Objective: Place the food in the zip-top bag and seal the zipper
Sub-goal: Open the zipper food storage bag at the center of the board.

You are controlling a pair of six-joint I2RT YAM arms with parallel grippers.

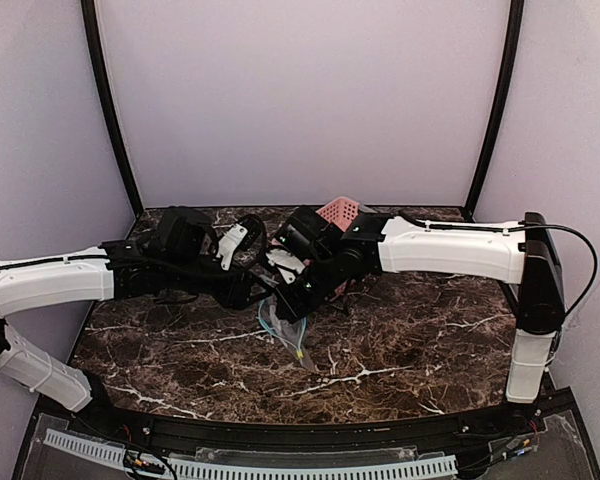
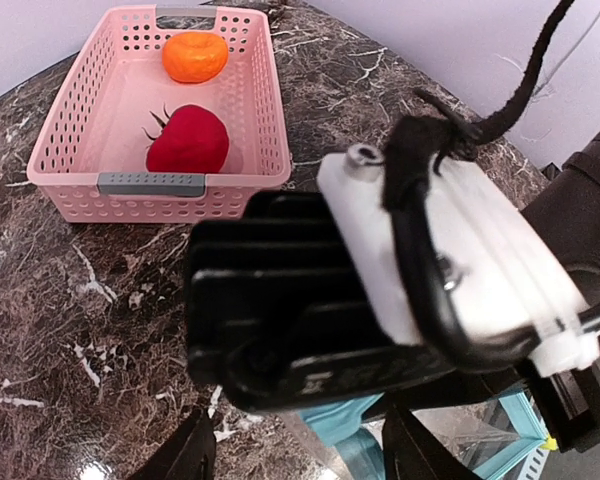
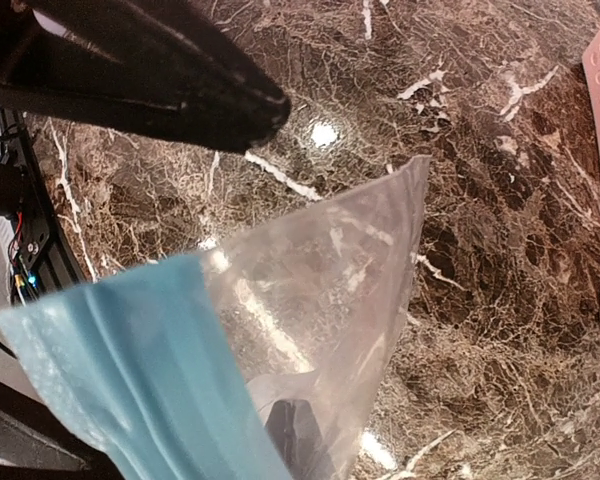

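At the middle of the dark marble table (image 1: 430,330), the zip-top bag (image 1: 285,335) hangs from the right gripper, its lower end pointing toward the near edge. Whether it touches the marble cannot be told. Bare tabletop lies in front of it and to its right.

The right gripper (image 1: 288,302) is clamped on the bag near the zipper (image 3: 130,370), a teal-blue band. The left gripper (image 2: 300,455) is partly open, its fingers (image 2: 185,455) either side of the teal strip; contact cannot be told.

Behind the right arm, near the back edge, sits the pink basket (image 2: 270,100), holding the orange food (image 2: 195,57) and the red food (image 2: 188,140) apart. The bag's film is clear, creased and glinting.
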